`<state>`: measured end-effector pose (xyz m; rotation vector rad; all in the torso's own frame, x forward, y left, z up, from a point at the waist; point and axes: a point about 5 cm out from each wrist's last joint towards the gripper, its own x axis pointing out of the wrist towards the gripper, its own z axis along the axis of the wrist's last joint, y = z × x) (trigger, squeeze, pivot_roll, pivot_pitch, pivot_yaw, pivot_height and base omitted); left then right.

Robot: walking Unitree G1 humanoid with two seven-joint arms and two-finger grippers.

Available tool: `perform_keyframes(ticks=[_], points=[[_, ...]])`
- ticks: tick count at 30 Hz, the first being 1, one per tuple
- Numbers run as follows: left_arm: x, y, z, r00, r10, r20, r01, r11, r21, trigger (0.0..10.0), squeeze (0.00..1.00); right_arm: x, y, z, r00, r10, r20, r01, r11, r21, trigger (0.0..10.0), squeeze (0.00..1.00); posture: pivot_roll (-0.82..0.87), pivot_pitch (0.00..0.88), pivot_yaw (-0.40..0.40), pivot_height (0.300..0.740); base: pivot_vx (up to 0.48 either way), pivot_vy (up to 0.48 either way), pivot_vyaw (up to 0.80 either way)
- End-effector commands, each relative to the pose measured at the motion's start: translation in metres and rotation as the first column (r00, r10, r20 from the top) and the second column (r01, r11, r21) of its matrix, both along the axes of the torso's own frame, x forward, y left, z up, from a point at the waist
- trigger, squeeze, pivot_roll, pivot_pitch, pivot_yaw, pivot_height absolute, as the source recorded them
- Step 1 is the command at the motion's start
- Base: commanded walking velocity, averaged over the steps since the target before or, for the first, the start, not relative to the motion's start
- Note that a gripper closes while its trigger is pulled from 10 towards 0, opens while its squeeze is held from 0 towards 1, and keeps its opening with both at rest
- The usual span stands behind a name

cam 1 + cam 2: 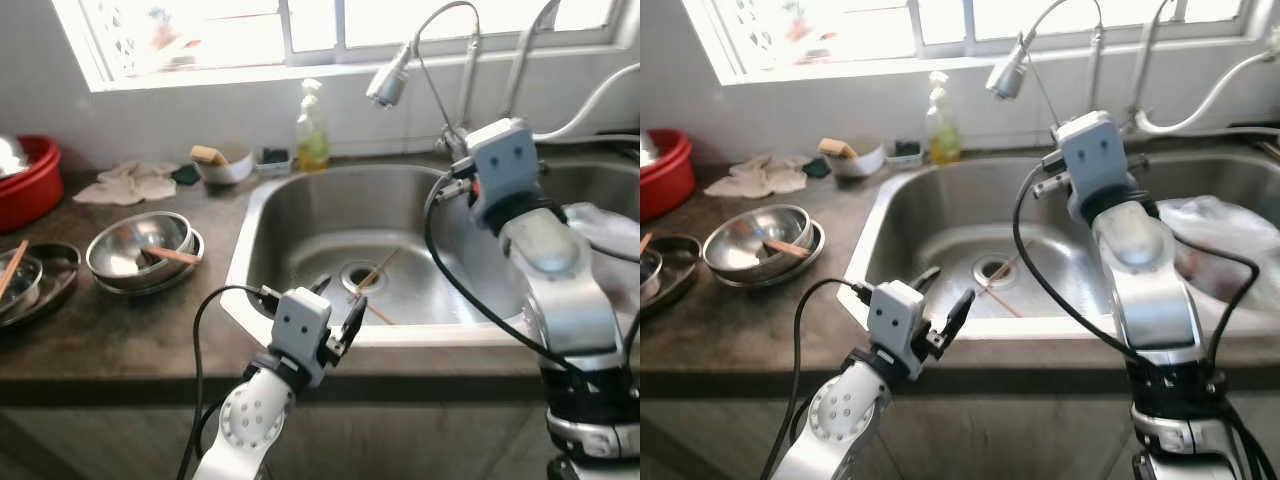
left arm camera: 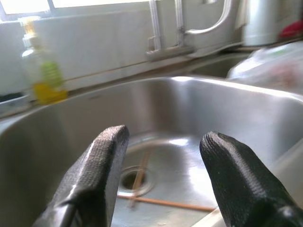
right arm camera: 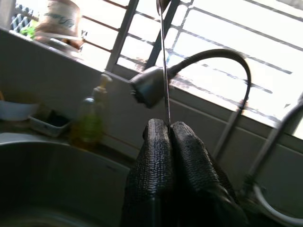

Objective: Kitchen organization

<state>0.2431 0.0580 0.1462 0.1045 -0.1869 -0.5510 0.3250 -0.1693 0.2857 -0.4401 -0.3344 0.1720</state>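
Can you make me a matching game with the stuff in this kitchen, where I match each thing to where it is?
Things:
1. soap bottle
2. chopsticks
3. red tub
4. steel bowls

Places:
A. at the bottom of the sink, by the drain
B. at the far left end of the counter
C. on the ledge behind the sink, under the window
D. on the counter just left of the sink

Pairs: 1-C, 2-A, 3-B, 4-D
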Motion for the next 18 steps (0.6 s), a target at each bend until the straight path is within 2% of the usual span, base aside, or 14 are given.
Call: perform_keyframes(ticks=[1,3,5,8,12,17,18], points=[[0.002,0.005,0.000,1.000,0.023,-0.004,-0.023,1.000,0.001,10.0,0.00,0.007,0.005,-0.009,0.998,0.025,-0.064,-0.027,0.999,-0.030,10.0,0.00,0.09,0.048,0.021,0.740,0.000,0.000,0.00],[0.002,0.004,0.000,1.000,0.022,-0.001,-0.022,1.000,0.002,10.0,0.00,0.013,0.004,-0.009,0.995,0.018,-0.095,-0.024,0.998,-0.058,10.0,0.00,0.09,0.049,0.019,0.740,0.000,0.000,0.00],[0.001,0.005,0.000,1.000,0.026,-0.002,-0.026,1.000,0.006,10.0,0.00,0.022,0.003,-0.015,0.985,0.010,-0.171,-0.028,0.994,-0.103,10.0,0.00,0.09,0.050,0.018,0.740,0.000,0.000,0.00],[0.000,0.005,0.000,1.000,0.027,-0.001,-0.027,1.000,0.004,10.0,0.00,0.028,0.001,-0.018,0.980,-0.001,-0.200,-0.024,0.992,-0.121,10.0,0.00,0.09,0.056,0.016,0.740,0.000,0.000,0.00],[-0.002,0.007,0.000,0.999,0.033,-0.003,-0.033,0.999,0.007,10.0,0.00,0.043,0.000,-0.033,0.950,-0.017,-0.312,-0.041,0.983,-0.179,10.0,0.00,0.10,0.068,0.008,0.740,0.000,0.000,0.00],[-0.004,0.007,-0.001,0.999,0.035,-0.005,-0.035,0.999,0.007,10.0,0.00,0.049,0.000,-0.043,0.924,-0.021,-0.382,-0.066,0.975,-0.212,10.0,0.00,0.10,0.075,0.007,0.740,0.000,0.000,0.00],[-0.005,0.007,0.000,0.999,0.035,-0.007,-0.034,0.999,0.005,10.0,0.00,0.053,0.000,-0.051,0.905,-0.022,-0.426,-0.089,0.967,-0.240,10.0,0.00,0.10,0.085,0.006,0.740,0.000,0.000,0.00]])
